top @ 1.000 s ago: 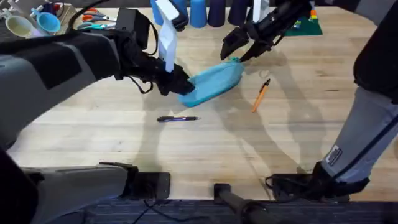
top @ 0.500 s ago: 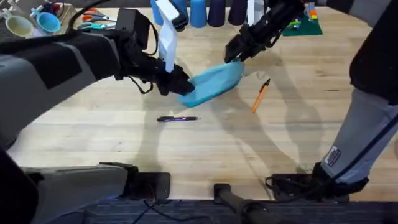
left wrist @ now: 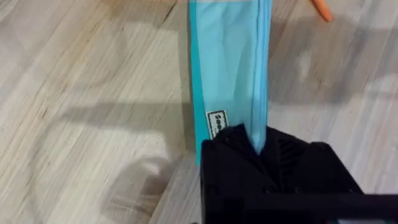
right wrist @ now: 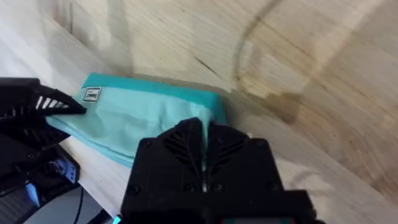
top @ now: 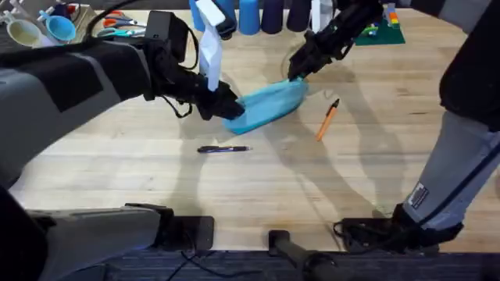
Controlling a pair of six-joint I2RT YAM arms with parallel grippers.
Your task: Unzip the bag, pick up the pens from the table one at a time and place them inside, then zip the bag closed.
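The light blue bag [top: 269, 104] lies slanted on the table [top: 258, 187], its zipper running along it [left wrist: 230, 62]. My left gripper [top: 226, 106] is shut on the bag's near-left end [left wrist: 258, 137]. My right gripper [top: 297, 73] is shut at the bag's far-right end [right wrist: 204, 127], its black fingers pressed together over the fabric [right wrist: 143, 109]; the zipper pull is hidden under them. The orange pen [top: 326, 119] lies just right of the bag, and its end also shows in the left wrist view [left wrist: 320, 7]. The dark pen [top: 224, 149] lies in front of the bag.
Tall blue cups [top: 248, 16] stand along the back edge behind the bag. Scissors [top: 117, 27] and small cups [top: 58, 27] sit at the back left, a green mat [top: 383, 33] at the back right. Bare wood stretches in front of the dark pen.
My right gripper came down from open above the bag's far end and shut on that end. The left gripper and both pens stayed put.
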